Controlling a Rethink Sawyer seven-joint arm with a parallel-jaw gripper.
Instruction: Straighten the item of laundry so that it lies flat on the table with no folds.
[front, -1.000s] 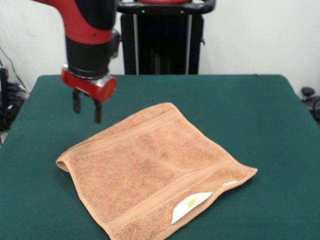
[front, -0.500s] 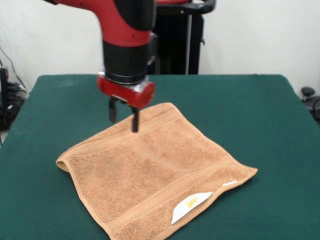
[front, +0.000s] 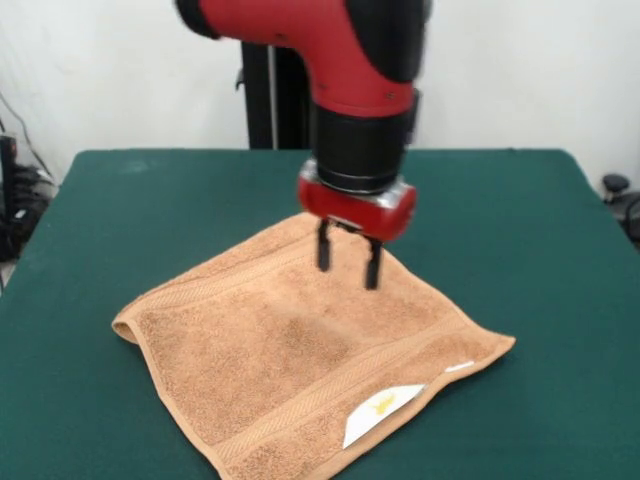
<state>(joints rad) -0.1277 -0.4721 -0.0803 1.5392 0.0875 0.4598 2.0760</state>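
The orange-tan towel (front: 300, 355) lies spread on the green table (front: 520, 220), turned like a diamond. Its left corner (front: 125, 328) is rolled under in a small fold. A white care tag (front: 380, 413) lies on its near right edge. My gripper (front: 347, 270) hangs open and empty just above the towel's far right part, near the far corner. Its two dark fingers (front: 324, 250) point down and are apart from the cloth.
The robot's black pedestal (front: 275, 95) stands behind the table's far edge. Cables (front: 15, 190) show at the left, off the table. A dark object (front: 615, 190) sits off the table's right side.
My gripper has swept from above the bare table at the left to the right, over the towel's far corner. The towel has not moved.
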